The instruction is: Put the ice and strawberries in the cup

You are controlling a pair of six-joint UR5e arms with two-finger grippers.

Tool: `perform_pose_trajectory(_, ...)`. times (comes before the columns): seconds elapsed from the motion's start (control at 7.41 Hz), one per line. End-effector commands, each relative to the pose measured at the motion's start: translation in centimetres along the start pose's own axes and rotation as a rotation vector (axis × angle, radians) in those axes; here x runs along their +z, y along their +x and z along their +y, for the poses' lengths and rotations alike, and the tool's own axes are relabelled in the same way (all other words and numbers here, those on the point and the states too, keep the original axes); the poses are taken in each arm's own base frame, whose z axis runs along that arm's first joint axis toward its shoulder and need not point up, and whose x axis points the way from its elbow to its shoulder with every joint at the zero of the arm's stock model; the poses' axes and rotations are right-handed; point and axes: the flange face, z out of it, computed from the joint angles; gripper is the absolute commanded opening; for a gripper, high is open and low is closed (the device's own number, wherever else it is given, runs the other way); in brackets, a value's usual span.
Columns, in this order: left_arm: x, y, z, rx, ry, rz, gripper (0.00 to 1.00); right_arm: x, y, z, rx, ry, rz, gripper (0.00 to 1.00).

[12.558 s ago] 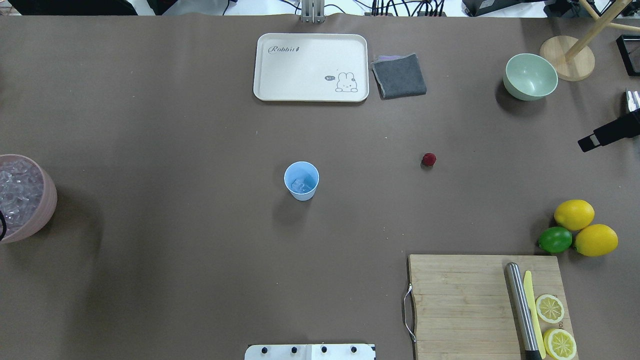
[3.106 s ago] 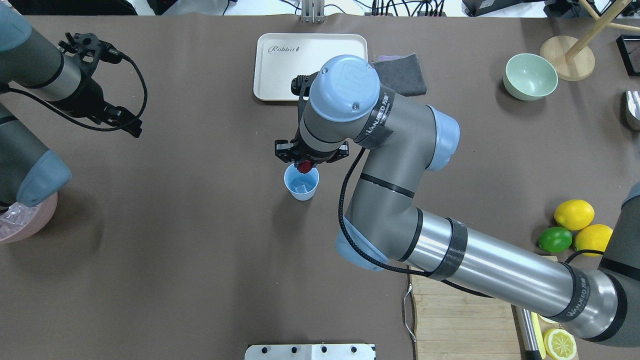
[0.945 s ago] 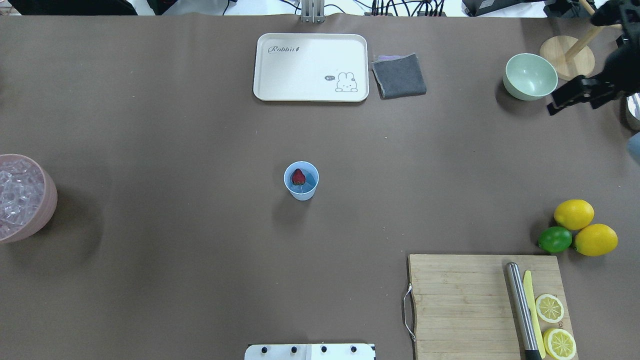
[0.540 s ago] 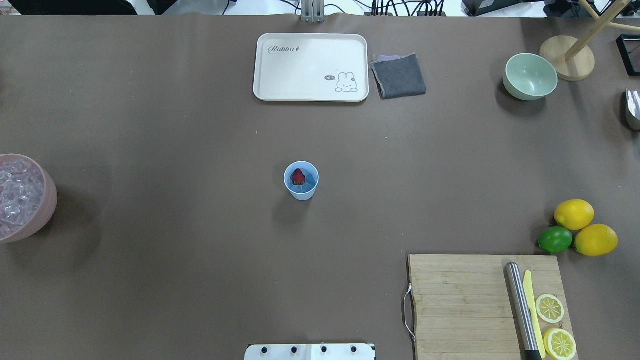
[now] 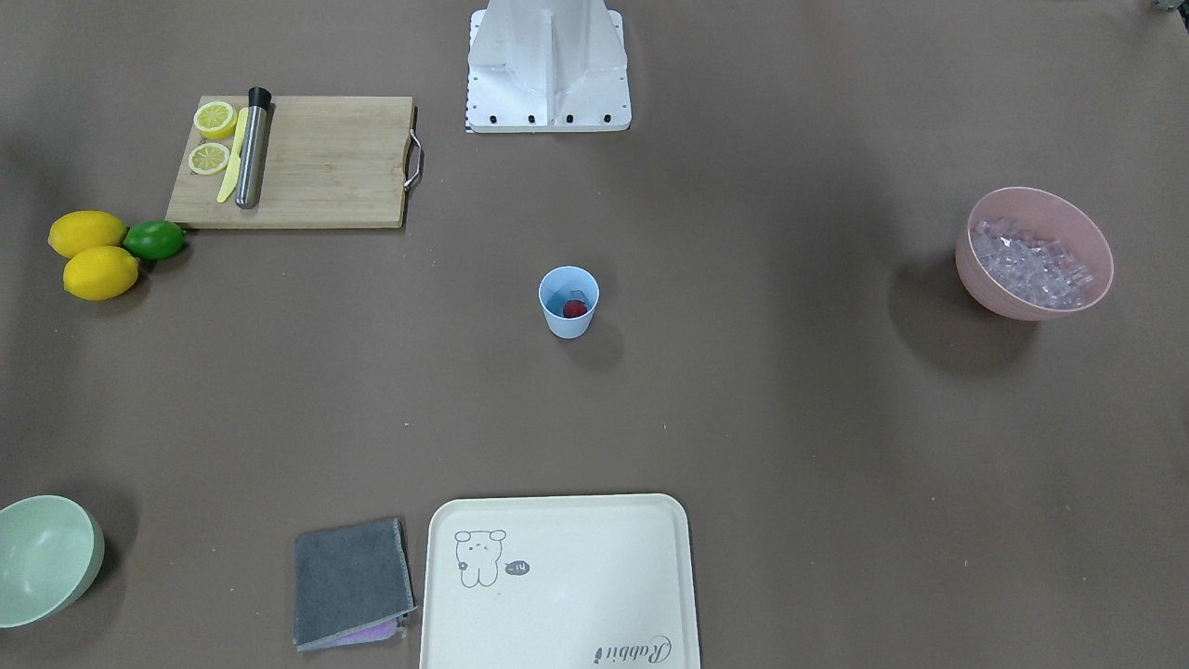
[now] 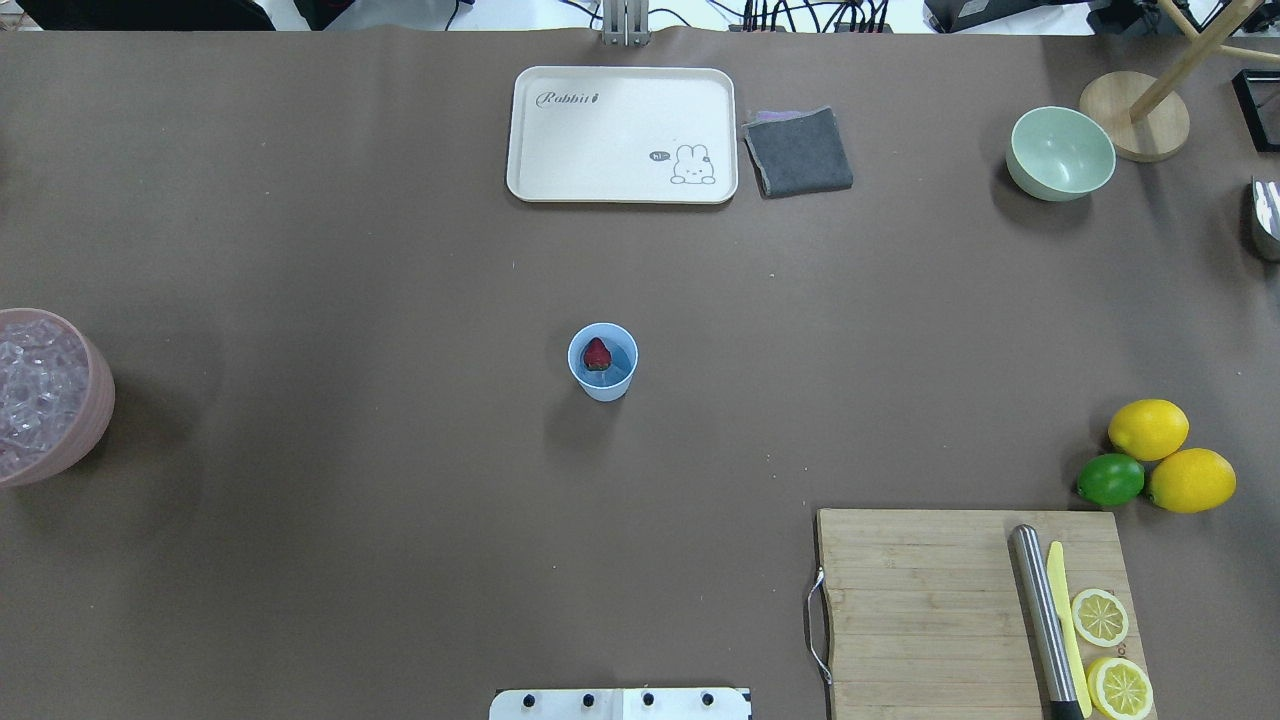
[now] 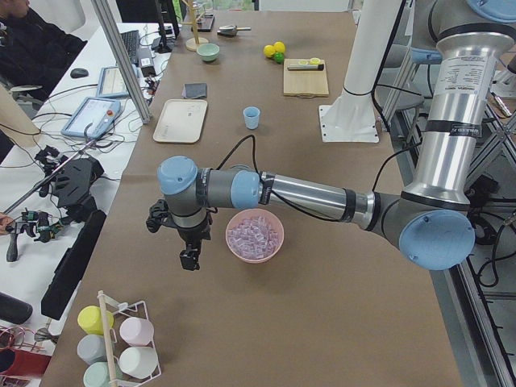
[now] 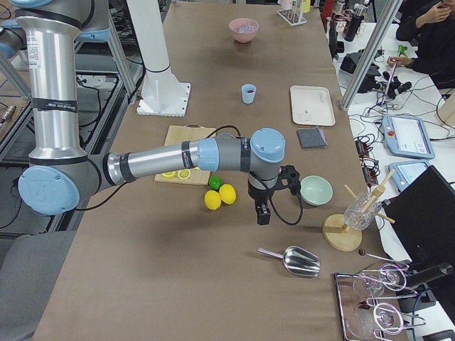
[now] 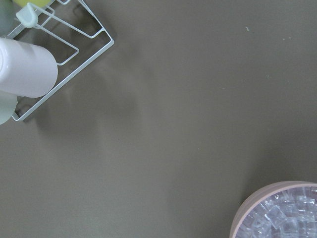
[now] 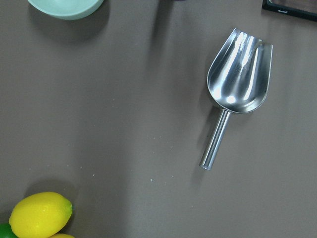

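From the overhead camera, with the cup (image 6: 605,388) as my centre, the pink bowl (image 6: 100,400) sat far out at 9 o'clock, heaped with ice (image 6: 35,380). I judged those cubes hard, slick and loose, so poor things to pinch and better scooped from the top of the pile. The cup stood upright in the middle of the table (image 6: 350,300), the strawberry (image 6: 597,354) already inside it, over something pale that I took for ice but could not make out. The berry looked light and bumpy, best held gently across its widest part. The cup looked light and easily tipped, so I would take it by the wall near the rim. Neither arm showed from above. Side-on, the left arm lay long and low, wrist bent, the left hand (image 7: 190,260) pointing down just beside the pink bowl, on the side away from the cup. The right hand (image 8: 263,213) hung likewise between the lemons (image 8: 220,195) and the pale green bowl (image 8: 315,190), a steel scoop (image 10: 240,74) at 2 o'clock in its wrist view. How wide either hand stood, I could not tell.
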Motion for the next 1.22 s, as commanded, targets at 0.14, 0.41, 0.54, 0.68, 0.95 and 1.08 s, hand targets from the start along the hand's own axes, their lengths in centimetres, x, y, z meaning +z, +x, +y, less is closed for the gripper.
perform_pose_trajectory(0.14,0.13,-0.18,-0.27,0.020,0.031,-0.006,0.97,0.27,0.28,0.19,0.007,-0.007,-0.002,1.00)
perform_pose_trajectory(0.41,0.42,-0.78,-0.09,0.012,0.019,-0.041,0.97,0.32,0.34,0.21,0.008,-0.009,-0.001,1.00)
perform_pose_trajectory(0.54,0.30,-0.83,-0.16,0.012,0.020,-0.055,0.97,0.37,0.37,0.34,0.009,-0.010,-0.001,1.00)
perform_pose_trajectory(0.68,0.47,-0.86,-0.16,0.012,0.016,-0.055,0.97,0.37,0.34,0.40,0.009,-0.009,-0.002,1.00)
perform_pose_trajectory(0.95,0.47,-0.89,-0.16,0.013,0.016,-0.058,0.97,0.42,0.39,0.48,0.010,-0.011,-0.001,1.00)
perform_pose_trajectory(1.08,0.52,-1.17,-0.04,0.011,0.011,-0.080,0.97,0.36,0.23,0.44,0.007,-0.009,-0.002,1.00)
